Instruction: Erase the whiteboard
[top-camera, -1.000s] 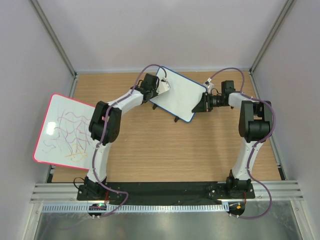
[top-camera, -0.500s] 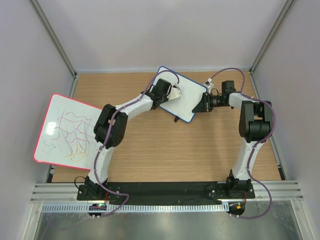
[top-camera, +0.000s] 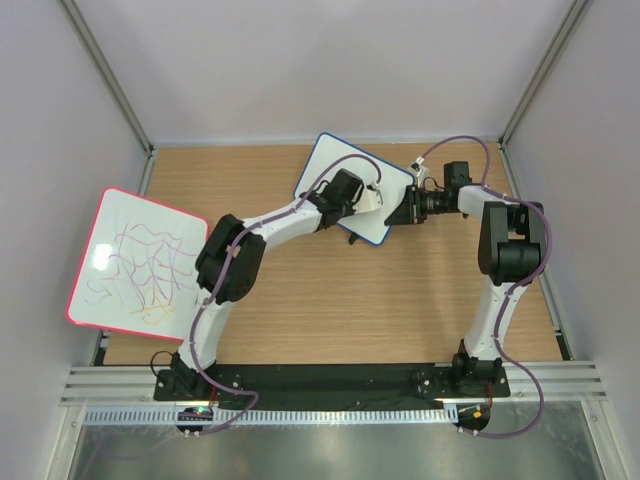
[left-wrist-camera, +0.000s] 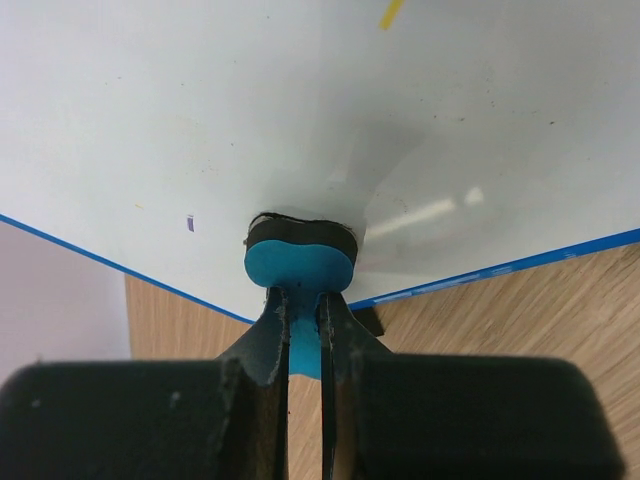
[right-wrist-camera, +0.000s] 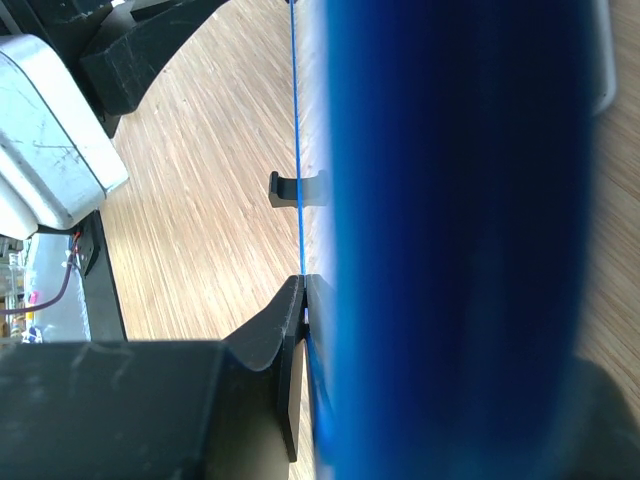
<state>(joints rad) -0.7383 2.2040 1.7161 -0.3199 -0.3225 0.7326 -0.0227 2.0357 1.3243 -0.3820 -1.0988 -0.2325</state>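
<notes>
The small blue-framed whiteboard (top-camera: 338, 175) lies tilted at the far middle of the table. In the left wrist view its white face (left-wrist-camera: 300, 110) is nearly clean, with one small dark mark at the left and a yellow mark at the top. My left gripper (top-camera: 372, 198) is shut on a blue eraser (left-wrist-camera: 298, 265), whose black pad presses on the board near its near edge. My right gripper (top-camera: 402, 212) is shut on the board's right edge (right-wrist-camera: 300, 150); the blue frame fills most of the right wrist view.
A larger red-framed board (top-camera: 135, 258) with purple and yellow scribbles leans at the table's left edge. Grey walls enclose the table on three sides. A black rail (top-camera: 330, 378) runs along the near edge by the arm bases.
My left gripper has swept the eraser rightward and nearer across the whiteboard, from its left part to the left part of its near edge. The right arm has held still.
</notes>
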